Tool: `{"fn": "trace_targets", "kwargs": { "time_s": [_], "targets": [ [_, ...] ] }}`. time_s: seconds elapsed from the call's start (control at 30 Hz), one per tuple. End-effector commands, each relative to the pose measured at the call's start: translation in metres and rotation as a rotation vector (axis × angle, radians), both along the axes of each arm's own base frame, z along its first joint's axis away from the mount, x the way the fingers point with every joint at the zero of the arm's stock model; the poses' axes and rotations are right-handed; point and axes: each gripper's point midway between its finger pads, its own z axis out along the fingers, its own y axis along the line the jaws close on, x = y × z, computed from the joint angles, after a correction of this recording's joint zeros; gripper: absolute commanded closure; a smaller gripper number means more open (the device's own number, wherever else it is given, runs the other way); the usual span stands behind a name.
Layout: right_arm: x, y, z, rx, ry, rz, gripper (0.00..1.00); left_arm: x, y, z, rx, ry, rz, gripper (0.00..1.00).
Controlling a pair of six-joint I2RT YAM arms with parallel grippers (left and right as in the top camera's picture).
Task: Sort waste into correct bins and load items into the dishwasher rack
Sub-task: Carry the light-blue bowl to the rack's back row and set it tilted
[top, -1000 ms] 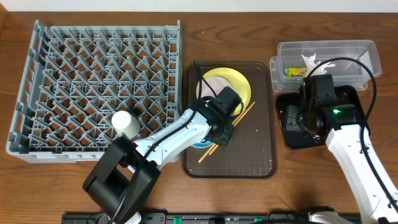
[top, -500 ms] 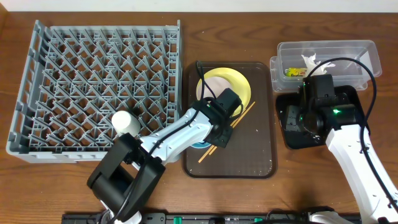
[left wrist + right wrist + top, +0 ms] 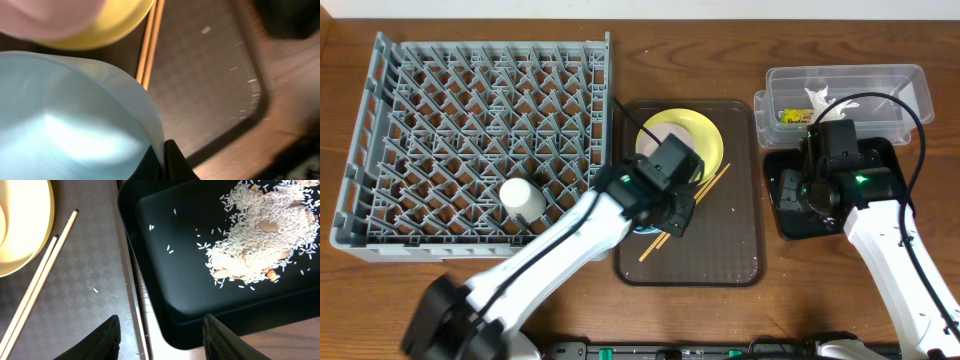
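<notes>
A: Which step is this?
B: Loading the dishwasher rack (image 3: 480,140) on the left; the small white cup (image 3: 523,197) is already in it. The left gripper (image 3: 672,213) is at the light blue bowl (image 3: 65,120) (I cannot tell whether it has a grip).
A: Next?
B: Probably carry the bowl left to the rack. The right gripper (image 3: 167,340) hangs spread over the black tray (image 3: 175,290).
</notes>
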Motion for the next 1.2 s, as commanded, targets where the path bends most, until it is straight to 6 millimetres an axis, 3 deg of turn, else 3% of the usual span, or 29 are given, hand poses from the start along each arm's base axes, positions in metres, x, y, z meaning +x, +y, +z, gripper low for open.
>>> {"fn": "trace_targets", "kwargs": {
  "time_s": [0.0,0.23,0.43,0.73,0.93,1.17],
  "targets": [
    [0.005,-0.003,0.01,-0.008,-0.033,-0.012,0.49,0.014,0.007,0.04,-0.088,-0.077,0.04,0.94],
    [0.005,-0.003,0.01,-0.008,-0.033,-0.012,0.49,0.074,0.063,0.102,-0.195,-0.218,0.188,0.94],
    [0.005,-0.003,0.01,-0.008,-0.033,-0.012,0.49,0.123,0.108,0.136,-0.233,-0.307,0.292,0.94],
    [0.005,-0.003,0.01,-0.008,-0.033,-0.012,0.49,0.17,0.113,0.191,-0.755,-0.331,0.036,0.94],
    [0.005,-0.003,0.01,-0.009,-0.033,-0.011,0.49,0.221,0.148,0.181,-0.997,-0.24,0.074,0.94],
    [0.006,-0.003,0.01,-0.01,-0.035,-0.007,0.49,0.267,0.181,0.138,-1.11,-0.128,0.185,0.94]
  ]
}}
